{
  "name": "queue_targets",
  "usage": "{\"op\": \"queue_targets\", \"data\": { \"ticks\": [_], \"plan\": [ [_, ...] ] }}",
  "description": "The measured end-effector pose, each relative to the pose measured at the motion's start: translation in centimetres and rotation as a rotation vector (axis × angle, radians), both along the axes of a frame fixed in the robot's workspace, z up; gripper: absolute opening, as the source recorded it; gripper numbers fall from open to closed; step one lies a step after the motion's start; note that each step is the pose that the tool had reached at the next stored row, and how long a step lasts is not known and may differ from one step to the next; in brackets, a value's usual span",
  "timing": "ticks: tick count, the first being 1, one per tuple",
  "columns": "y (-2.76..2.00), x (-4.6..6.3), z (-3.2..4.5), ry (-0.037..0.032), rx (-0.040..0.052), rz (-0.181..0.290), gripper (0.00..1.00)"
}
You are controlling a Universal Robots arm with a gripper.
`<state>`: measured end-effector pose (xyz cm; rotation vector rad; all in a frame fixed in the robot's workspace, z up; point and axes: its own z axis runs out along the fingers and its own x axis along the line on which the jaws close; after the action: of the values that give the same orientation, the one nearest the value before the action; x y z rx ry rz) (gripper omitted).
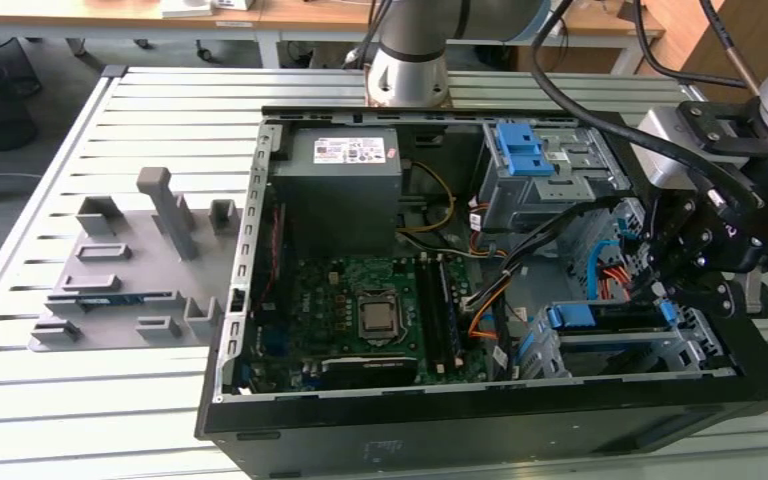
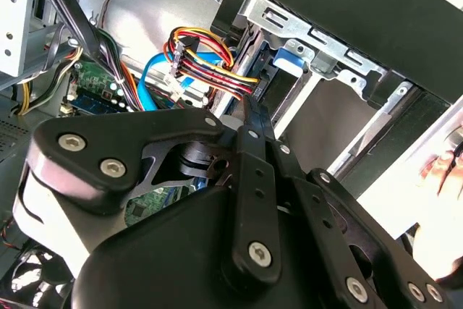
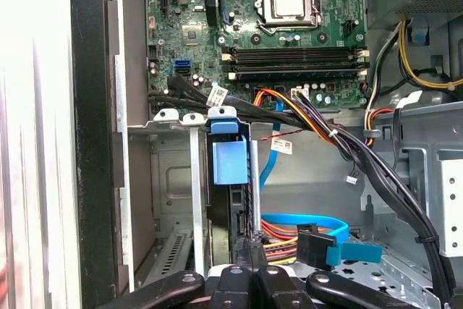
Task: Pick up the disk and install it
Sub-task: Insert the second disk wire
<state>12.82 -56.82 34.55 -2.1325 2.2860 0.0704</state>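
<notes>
We log the state at this moment. The open computer case lies on its side on the slatted surface, near that surface's front edge in the exterior view. The gripper is inside the case at the corner by the drive cage, on the exterior view's right.

The disk sits in the drive cage, edge up, with its blue carrier rail showing at the cage mouth in the first wrist view. It looks lodged between the cage walls, so we judge the pick-up as done and the insertion as well advanced. Whether it is fully seated we cannot tell.

The jaws look drawn close together, tips at or just over the disk's edge in both wrist views. The tips are hidden at the contact point, so we cannot tell whether they pinch the disk or only press against it.

The power and data cables hang loose beside the cage, connector not visibly mated to the disk. Left to do, by our judgement: confirm seating and let go.

The motherboard, the power supply and the grey fixture plate on the surface appear untouched.
</notes>
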Motion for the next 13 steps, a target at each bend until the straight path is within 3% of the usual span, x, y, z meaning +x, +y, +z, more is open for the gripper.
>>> {"op": "queue_targets", "data": {
  "ticks": [8,13],
  "plan": [
    [0.0,0.01,0.05,0.0001,-0.0002,0.0,0.11],
    [0.06,0.1,0.68,-0.0001,0.0,0.0,0.11]
  ]
}}
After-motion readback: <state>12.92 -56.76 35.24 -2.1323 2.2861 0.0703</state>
